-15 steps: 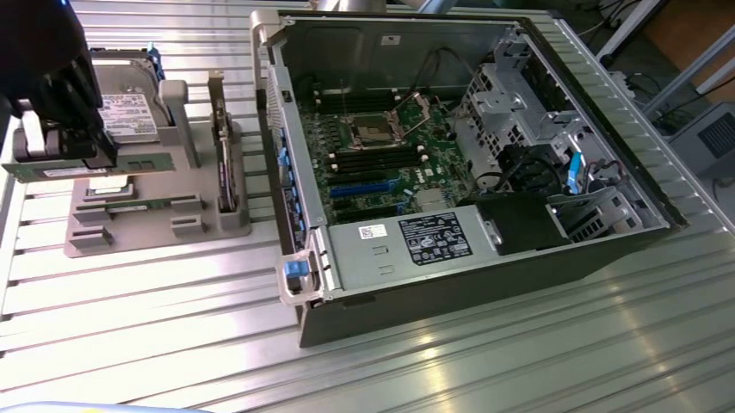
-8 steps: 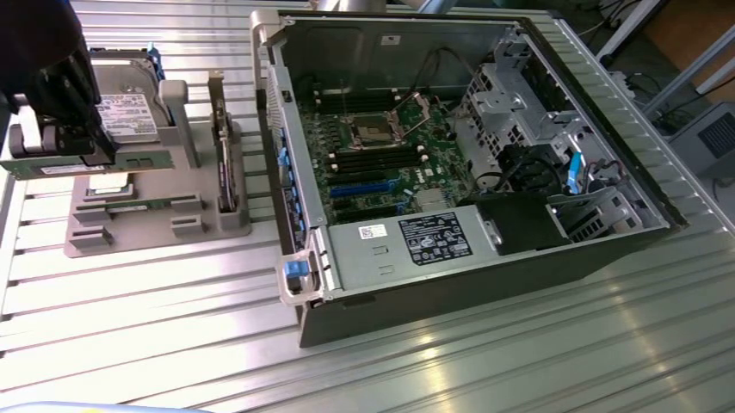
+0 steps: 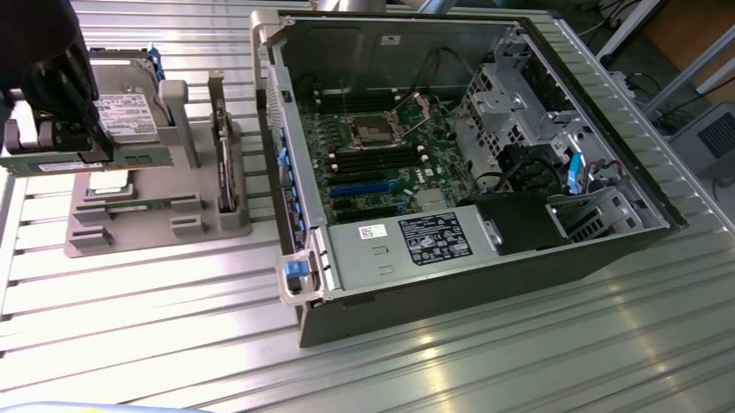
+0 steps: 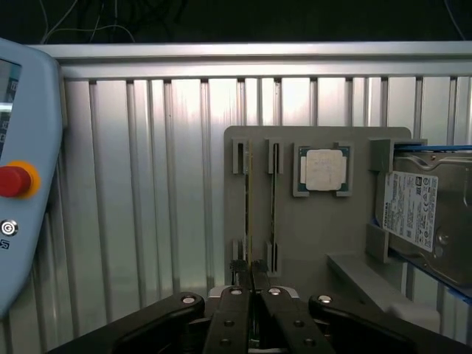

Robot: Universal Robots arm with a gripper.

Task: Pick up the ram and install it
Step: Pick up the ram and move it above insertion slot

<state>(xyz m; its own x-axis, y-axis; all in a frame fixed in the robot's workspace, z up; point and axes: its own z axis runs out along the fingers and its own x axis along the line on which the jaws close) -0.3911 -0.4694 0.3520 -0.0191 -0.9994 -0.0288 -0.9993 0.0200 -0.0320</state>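
Clamped between fingers of black metal claw [image 4: 251,271]: long, thin green circuit-board ram stick [image 3: 138,157]. Held level over grey plastic parts holder [image 3: 144,239], beside holder's silver hard drive [image 3: 120,107].

Both views look down on the gray holder [image 3: 138,243] [image 4: 317,228], wrist nearer.
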